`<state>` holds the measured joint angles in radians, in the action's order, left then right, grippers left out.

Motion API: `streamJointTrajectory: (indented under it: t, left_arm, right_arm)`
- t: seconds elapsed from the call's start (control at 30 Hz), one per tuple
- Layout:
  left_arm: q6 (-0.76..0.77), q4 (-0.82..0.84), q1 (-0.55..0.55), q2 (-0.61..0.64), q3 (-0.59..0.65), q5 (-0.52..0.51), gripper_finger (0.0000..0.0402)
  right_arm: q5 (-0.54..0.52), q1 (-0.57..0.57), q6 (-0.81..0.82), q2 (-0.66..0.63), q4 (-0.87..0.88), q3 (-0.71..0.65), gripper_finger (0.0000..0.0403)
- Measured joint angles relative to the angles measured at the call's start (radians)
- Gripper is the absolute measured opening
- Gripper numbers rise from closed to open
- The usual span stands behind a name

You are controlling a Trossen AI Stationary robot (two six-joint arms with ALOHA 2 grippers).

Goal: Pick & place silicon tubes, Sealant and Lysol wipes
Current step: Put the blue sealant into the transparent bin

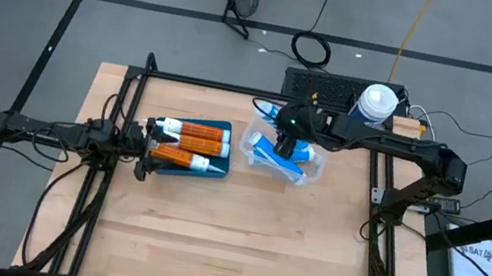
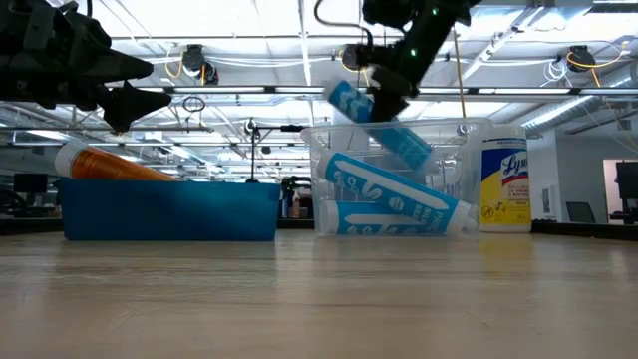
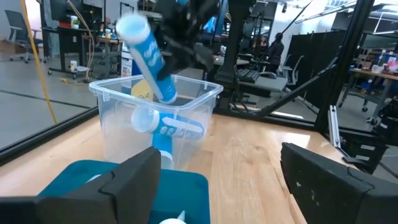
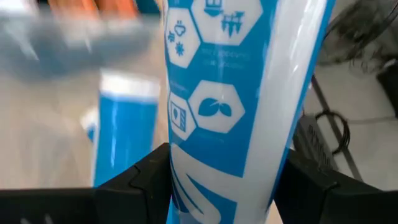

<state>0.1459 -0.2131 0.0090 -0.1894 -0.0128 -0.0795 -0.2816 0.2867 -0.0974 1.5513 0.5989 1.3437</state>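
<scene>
Lysol wipes canister [image 2: 504,185], yellow-bodied with a white domed top, standing upright at the far right edge of the wooden table [image 1: 238,238], just beside the clear bin and not yet collected. Nearer, on the left: shallow blue plastic tray [image 2: 169,211] already loaded with three orange sealant tubes [image 1: 186,145], white caps pointing opposite ways. Left gripper [image 3: 214,186] hovering just off that tray's outer edge, jaws parted fairly wide, gripping nothing. Further right: clear plastic bin [image 1: 283,157] already containing two slim blue-and-white silicone tubes [image 2: 394,204] lying at a slant. Above the bin: right gripper [image 4: 224,186], jaws drawn close around a third blue-and-white tube [image 2: 384,128], tilted, lower end dipping inside the bin walls, capped end raised. Judged progress: well past halfway, sealant seemingly sorted, silicone tubes nearly all binned. Remaining, by appearances: letting go of the held tube, then moving the wipes canister, destination unclear from these views.
</scene>
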Motion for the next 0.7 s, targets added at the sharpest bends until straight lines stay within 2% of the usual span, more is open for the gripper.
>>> streamJointTrajectory:
  t: [0.23,0.4,0.5,0.7]
  left_arm:
    - [0.001,0.000,0.000,0.000,0.000,0.000,0.0317]
    - [0.001,0.000,0.000,0.000,0.000,0.000,0.0310]
    - [0.001,0.000,0.000,0.000,0.000,0.000,0.0313]
    - [0.000,0.000,0.000,0.000,0.000,0.000,0.0325]
  right_arm:
    - [0.006,0.036,0.030,0.000,0.012,-0.082,0.0207]
    - [0.088,0.046,0.048,0.000,0.013,-0.102,0.0207]
    - [0.127,0.047,0.060,0.000,0.006,-0.112,0.0207]
    - [0.130,0.048,0.061,0.000,-0.008,-0.156,0.0207]
